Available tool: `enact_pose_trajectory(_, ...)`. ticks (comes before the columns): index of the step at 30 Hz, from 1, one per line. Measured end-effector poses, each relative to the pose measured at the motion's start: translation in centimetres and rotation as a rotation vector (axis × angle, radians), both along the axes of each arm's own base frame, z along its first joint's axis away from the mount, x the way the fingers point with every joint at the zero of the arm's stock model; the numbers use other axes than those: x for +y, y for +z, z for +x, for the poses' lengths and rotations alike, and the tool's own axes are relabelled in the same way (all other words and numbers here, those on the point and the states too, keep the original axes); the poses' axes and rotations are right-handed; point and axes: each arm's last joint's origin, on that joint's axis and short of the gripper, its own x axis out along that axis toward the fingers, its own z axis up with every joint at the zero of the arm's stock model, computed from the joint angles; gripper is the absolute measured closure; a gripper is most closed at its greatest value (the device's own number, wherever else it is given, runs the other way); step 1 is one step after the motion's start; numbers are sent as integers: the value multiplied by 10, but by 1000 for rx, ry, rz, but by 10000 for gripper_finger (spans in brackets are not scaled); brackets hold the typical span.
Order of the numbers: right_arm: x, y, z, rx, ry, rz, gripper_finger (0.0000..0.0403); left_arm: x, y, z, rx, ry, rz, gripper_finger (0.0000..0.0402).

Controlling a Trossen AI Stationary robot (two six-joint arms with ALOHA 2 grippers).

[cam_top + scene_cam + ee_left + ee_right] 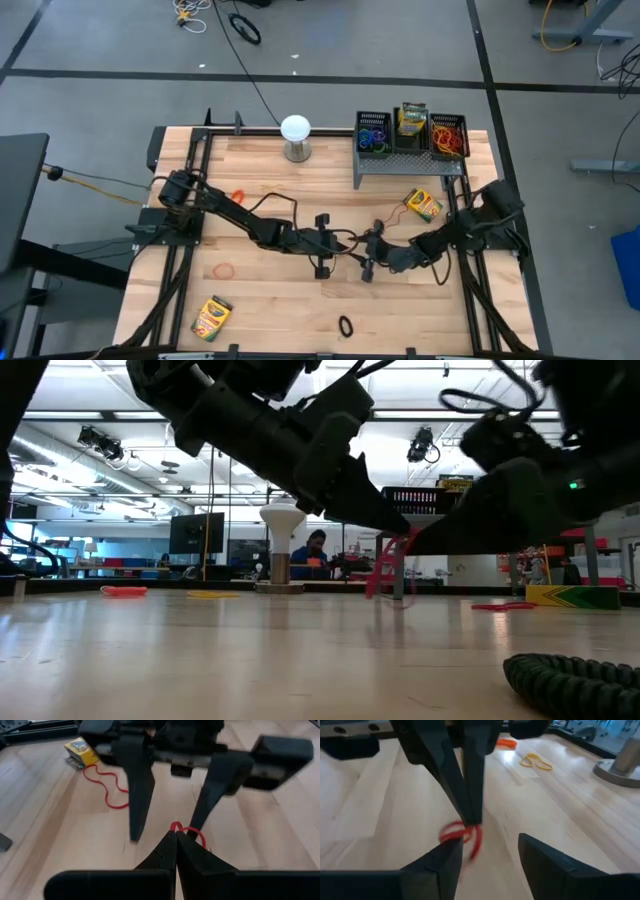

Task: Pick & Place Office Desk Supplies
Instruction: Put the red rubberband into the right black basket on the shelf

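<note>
Over the table's middle my left gripper (350, 243) is shut on a red rubber band (385, 570), and the band is lifted clear of the wood. My right gripper (487, 852) faces it from the table's right side, open, its two fingers standing on either side of the band (460, 834). The three black mesh bins (411, 132) stand on the grey riser at the far right, with bands and a crayon box in them. One crayon box (424, 204) lies near the riser and another (211, 317) at the near left. My left gripper pinches the red band between its two fingertips (175, 839), at one spot on the loop (176, 826). The fingers come from the table's left, slanting slightly down. The band hangs slack at the tips, clear of the table. Whether my right gripper's fingertip (195, 827) touches the loop, I cannot tell.
A white globe (295, 128) stands at the far middle. Loose bands lie about: orange (238, 195), red (223, 269), black (346, 326) near the front edge, and a long red one (105, 790) beside the right crayon box.
</note>
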Motion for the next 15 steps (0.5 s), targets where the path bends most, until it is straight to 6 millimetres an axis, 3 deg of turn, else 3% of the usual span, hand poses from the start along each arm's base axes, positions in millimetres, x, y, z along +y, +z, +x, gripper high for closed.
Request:
enact_pose_trajectory(4,1,1,9,-3,9,4,241,0,0,0,1,-4,-1,396)
enact_pose_trajectory(11,11,2,5,6,66,-57,387,-5,1,-3,3,28,26,381)
enact_pose_trajectory(15,16,2,2,8,88,-77,392,-10,14,-11,32,30,47,344)
